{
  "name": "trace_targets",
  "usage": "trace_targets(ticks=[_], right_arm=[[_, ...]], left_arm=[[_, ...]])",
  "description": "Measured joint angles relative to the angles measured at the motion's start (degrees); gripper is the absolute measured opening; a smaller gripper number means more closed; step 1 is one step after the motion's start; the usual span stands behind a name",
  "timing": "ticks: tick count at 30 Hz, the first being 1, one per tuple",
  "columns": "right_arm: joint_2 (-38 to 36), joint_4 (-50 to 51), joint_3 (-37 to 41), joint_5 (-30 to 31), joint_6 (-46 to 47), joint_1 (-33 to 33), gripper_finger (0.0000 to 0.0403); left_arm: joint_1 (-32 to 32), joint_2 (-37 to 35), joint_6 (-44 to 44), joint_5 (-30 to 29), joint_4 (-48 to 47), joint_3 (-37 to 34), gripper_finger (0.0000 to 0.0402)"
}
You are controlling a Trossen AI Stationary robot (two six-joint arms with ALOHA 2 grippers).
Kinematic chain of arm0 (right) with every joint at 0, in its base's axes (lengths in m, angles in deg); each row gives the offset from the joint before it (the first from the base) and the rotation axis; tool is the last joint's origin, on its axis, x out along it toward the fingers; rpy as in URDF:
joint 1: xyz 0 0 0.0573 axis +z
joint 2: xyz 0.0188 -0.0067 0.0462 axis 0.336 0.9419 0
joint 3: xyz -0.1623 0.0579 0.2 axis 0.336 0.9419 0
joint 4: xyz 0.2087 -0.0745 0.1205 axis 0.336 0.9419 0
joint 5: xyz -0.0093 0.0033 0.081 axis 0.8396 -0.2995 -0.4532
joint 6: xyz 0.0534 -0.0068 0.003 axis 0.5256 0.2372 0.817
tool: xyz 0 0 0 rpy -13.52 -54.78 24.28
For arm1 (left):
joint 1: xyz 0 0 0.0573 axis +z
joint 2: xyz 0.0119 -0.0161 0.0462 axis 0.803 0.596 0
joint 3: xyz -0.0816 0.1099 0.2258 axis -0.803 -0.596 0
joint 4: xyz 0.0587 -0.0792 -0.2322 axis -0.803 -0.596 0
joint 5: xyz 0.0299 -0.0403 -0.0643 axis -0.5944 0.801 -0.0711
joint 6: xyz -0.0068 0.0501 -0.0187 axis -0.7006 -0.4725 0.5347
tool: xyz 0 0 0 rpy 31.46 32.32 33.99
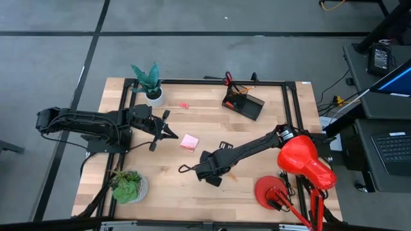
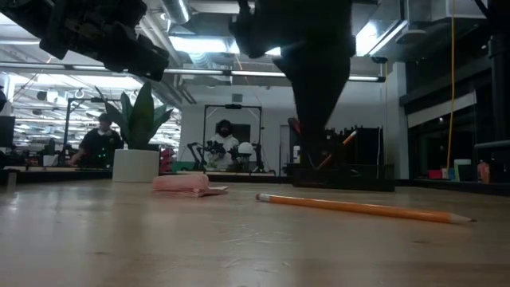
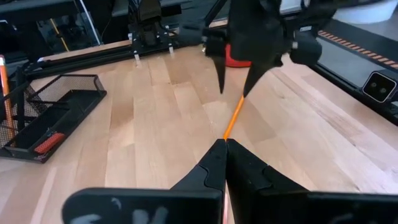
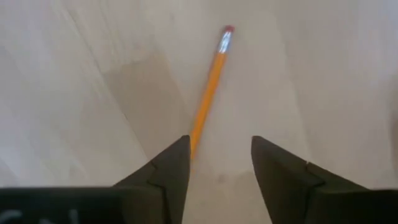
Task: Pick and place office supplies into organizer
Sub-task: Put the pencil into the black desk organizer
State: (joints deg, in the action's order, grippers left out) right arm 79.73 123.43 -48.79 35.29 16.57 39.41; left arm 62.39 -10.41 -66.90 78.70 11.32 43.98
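Step in hand: reaching for 1 orange pencil [image 4: 208, 93]. Right gripper [image 4: 221, 163] hangs over the pencil's near end, fingers apart, nothing held; pencil lies flat on the table [image 1: 192, 192], partly under 1 finger.

Next move, by my reading: centre the jaws across the shaft, drop, close.

Left gripper [image 3: 221, 151] waits near the pink sticky-note pad [image 1: 189, 142], fingers together, empty.

Organizer [image 1: 243, 103] sits well apart at the far edge. Bare wood lies between; red lamp [image 1: 302, 167] crowds the right arm's base.

Orange pencil [image 4: 210, 87] flat on table, black organizer [image 1: 243, 103] apart
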Motion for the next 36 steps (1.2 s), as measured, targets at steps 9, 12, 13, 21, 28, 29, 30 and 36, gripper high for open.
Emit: trace_targets(ticks=[9,12,13,21,28,29,30,36], right_arm=[[-7.54,-11.31,13.32,0.98,-0.16,-2.13,0.0179],[-13.46,-17.2,22.08,0.63,5.66,-2.08,0.0179],[-15.6,-19.93,24.57,0.64,7.86,-2.06,0.0179],[-19.58,-29.94,31.18,-3.79,14.21,-2.0,0.0176],[-16.69,-29.09,30.16,-8.37,14.28,-2.23,0.0157],[-16.69,-28.81,30.16,-8.62,14.43,-2.22,0.0156],[-16.69,-28.97,30.16,-8.58,14.98,-2.17,0.0155],[-16.32,-29.12,30.14,-8.4,17.06,-1.12,0.0149]], left_arm=[[0.0,0.02,1.37,0.78,-0.69,0.0,0.0003],[-0.03,0.01,1.51,0.89,-2.38,0.02,0.0001],[-0.04,0.02,1.49,0.89,-2.88,0.02,0.0002],[-0.04,0.01,1.0,0.89,-3.19,0.02,0.0001],[-0.11,0.02,1.92,0.84,-3.23,0.02,0.0002],[-0.13,0.01,1.94,0.84,-3.26,0.02,0.0001],[-0.19,0.01,1.95,0.84,-3.27,0.02,0.0002],[-0.26,0.02,1.95,0.83,-3.25,0.02,0.0002]])
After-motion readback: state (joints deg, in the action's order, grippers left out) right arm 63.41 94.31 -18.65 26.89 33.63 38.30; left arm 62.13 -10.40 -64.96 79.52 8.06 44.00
